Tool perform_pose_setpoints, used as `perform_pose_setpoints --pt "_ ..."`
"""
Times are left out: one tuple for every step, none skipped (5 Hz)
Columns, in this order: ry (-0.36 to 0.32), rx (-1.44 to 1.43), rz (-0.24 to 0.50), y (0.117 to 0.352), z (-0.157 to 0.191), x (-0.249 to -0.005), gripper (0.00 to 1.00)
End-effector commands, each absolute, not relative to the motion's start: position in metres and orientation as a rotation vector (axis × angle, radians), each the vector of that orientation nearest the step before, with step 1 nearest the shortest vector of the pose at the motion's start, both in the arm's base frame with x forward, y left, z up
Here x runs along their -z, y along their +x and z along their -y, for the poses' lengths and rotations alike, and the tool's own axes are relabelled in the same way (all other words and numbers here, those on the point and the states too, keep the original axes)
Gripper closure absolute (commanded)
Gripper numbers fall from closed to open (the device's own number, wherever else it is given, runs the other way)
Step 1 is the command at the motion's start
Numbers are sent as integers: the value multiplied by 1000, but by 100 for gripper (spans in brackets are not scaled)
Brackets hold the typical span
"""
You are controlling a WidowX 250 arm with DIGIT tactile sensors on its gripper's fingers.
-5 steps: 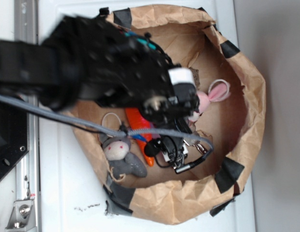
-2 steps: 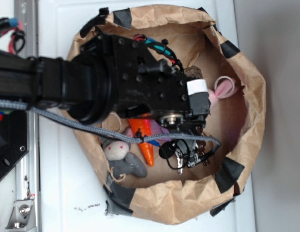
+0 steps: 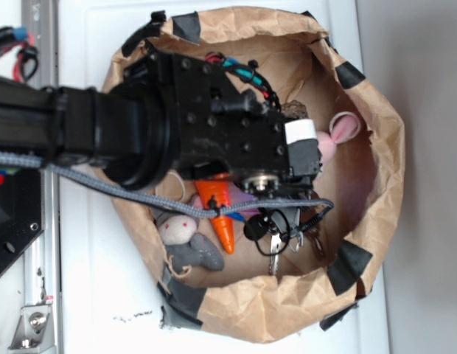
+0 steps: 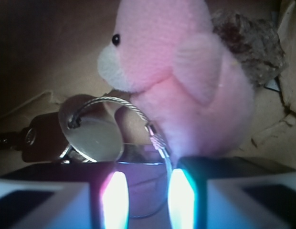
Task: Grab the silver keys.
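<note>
Gripper low in paper bag, jaws narrow around wire ring of keys, beside pink bunny.

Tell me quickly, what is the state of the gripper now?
Gripper: the jaws stand a little apart around the wire ring of the silver keys; whether they clamp it cannot be told.
</note>
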State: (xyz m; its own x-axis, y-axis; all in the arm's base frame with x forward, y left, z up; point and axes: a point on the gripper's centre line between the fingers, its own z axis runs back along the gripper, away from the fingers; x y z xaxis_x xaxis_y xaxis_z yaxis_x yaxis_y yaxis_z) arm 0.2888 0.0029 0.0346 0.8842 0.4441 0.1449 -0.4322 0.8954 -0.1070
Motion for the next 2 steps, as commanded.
perform_pose_setpoints --pt "-79 -426 222 294 2 -44 100" --pt "-87 -411 222 293 2 -46 100"
